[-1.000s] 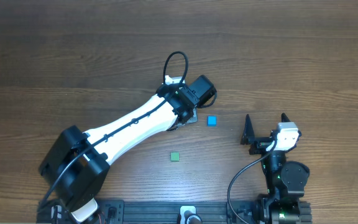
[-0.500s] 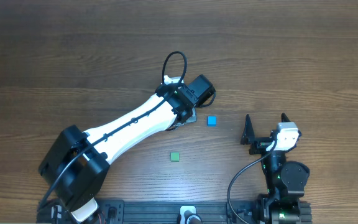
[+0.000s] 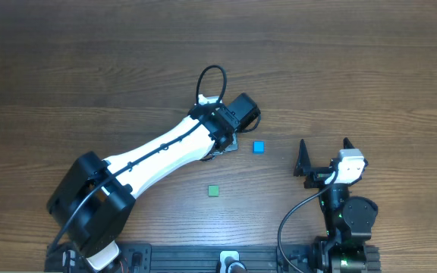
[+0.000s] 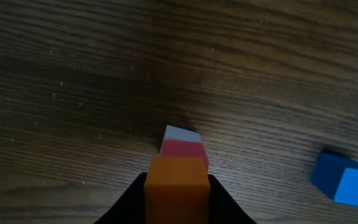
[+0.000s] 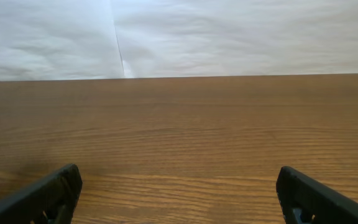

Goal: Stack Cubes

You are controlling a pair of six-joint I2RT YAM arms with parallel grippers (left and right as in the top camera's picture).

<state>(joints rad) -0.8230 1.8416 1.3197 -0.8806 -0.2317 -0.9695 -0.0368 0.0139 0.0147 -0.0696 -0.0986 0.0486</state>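
The left gripper [image 4: 176, 200] is clamped on an orange cube [image 4: 176, 179], held right over a red cube [image 4: 184, 153] on a white cube; contact between them is unclear. A blue cube [image 4: 345, 180] sits nearby, a green cube [image 3: 214, 191] farther off. The right gripper [image 3: 323, 156] rests spread wide, well apart.

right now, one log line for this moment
left gripper: shut on orange cube over red cube | right gripper: open | blue cube, green cube: loose
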